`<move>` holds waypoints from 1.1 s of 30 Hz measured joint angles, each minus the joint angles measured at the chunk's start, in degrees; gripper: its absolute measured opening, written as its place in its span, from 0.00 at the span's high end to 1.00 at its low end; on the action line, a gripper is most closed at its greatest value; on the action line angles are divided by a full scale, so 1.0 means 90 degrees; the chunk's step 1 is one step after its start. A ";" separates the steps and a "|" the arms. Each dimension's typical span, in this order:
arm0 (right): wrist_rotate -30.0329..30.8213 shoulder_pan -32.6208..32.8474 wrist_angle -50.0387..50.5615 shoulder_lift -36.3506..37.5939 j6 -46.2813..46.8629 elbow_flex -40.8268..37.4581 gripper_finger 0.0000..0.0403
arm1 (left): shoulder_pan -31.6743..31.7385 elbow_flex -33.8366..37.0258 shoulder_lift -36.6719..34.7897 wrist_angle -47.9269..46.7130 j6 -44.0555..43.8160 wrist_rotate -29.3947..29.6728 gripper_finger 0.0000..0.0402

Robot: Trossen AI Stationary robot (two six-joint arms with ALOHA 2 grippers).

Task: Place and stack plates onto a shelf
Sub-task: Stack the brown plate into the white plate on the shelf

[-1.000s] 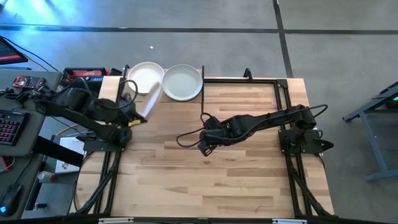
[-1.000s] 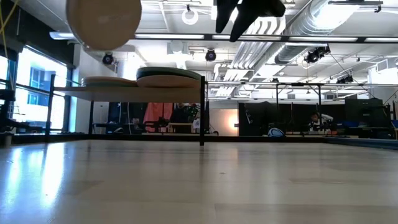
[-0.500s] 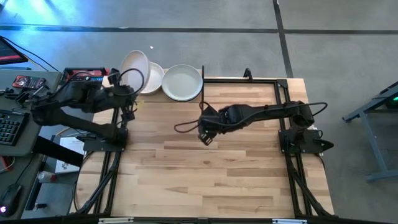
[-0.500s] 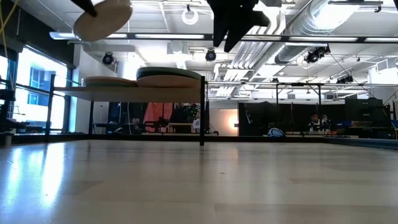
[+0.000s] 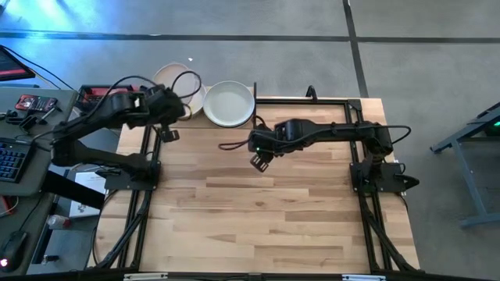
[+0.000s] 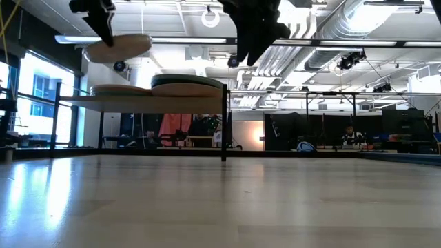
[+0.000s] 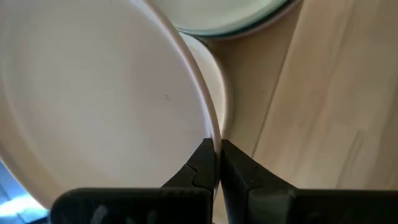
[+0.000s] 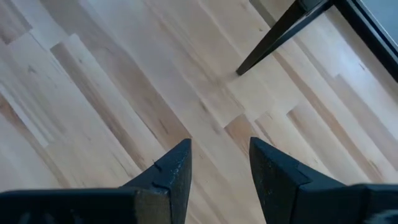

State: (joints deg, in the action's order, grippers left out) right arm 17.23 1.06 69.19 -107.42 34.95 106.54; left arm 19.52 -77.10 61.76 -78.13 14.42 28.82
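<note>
My left gripper (image 5: 172, 112) is shut on a cream plate (image 5: 173, 76) and holds it nearly level in the air (image 6: 118, 48) over the left stack (image 6: 120, 89) on the shelf (image 6: 145, 102). In the left wrist view, the stack's top cream plate (image 7: 219, 93) shows under the held one. The right stack (image 5: 229, 103) has a pale plate on top, whose greenish rim (image 7: 230, 22) shows past the held plate. My right gripper (image 5: 260, 160) hangs open above the bare tabletop, just near of the shelf's right end. My left gripper pinches the cream plate's rim (image 7: 214, 134) between its two fingers, one finger (image 7: 202, 165) over the plate's upper face and one below. The fingers come from the table's near-left side, slanting down. The plate is lifted clear, almost level, above the left stack.
The shelf's black leg (image 8: 280, 31) stands on the butcher-block tabletop (image 5: 266, 218) close ahead of my right gripper (image 8: 217, 149). Black frame rails (image 5: 355, 117) run along the table's right side. A desk with a keyboard (image 5: 12, 160) sits beyond the left edge.
My left gripper carried the cream plate toward the far edge and over the left stack, turning it from standing on edge to almost level. My right gripper drifted toward the far edge, closer to the shelf.
</note>
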 joint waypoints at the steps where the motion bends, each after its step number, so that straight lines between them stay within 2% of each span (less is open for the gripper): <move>1: -0.0036 -0.0021 0.0000 0.0000 -0.0069 0.0000 0.66 | 0.0138 0.0002 0.0078 0.0000 0.0085 -0.0167 1.00; 4: -0.0148 -0.0078 0.0000 0.0000 -0.0271 0.0000 0.66 | 0.0499 0.0000 0.0313 0.0002 0.0205 -0.0476 1.00; 9: -0.0148 -0.0122 0.0002 0.0000 -0.0536 0.0000 0.66 | 0.0947 0.0001 0.0716 0.0002 0.0259 -0.0537 1.00; 14: -0.0155 -0.0159 0.0002 0.0000 -0.0735 0.0000 0.66 | 0.1285 0.0002 0.1051 0.0162 0.0420 -0.0914 1.00; 20: -0.0181 -0.0158 0.0007 0.0000 -0.0774 0.0000 0.66 | 0.1584 0.0002 0.1345 0.0417 0.0632 -0.1040 1.00; 24: -0.0182 -0.0158 0.0047 0.0000 -0.0903 0.0000 0.66 | 0.1744 0.0002 0.1573 0.0423 0.0643 -0.1376 1.00; 33: -0.0179 -0.0158 0.0053 0.0000 -0.1053 0.0000 0.66 | 0.1987 0.0002 0.1893 0.0427 0.0641 -0.1356 1.00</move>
State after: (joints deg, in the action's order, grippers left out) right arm 15.62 -0.36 69.67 -107.42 25.48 106.54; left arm 37.41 -77.08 78.80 -74.28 20.19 16.62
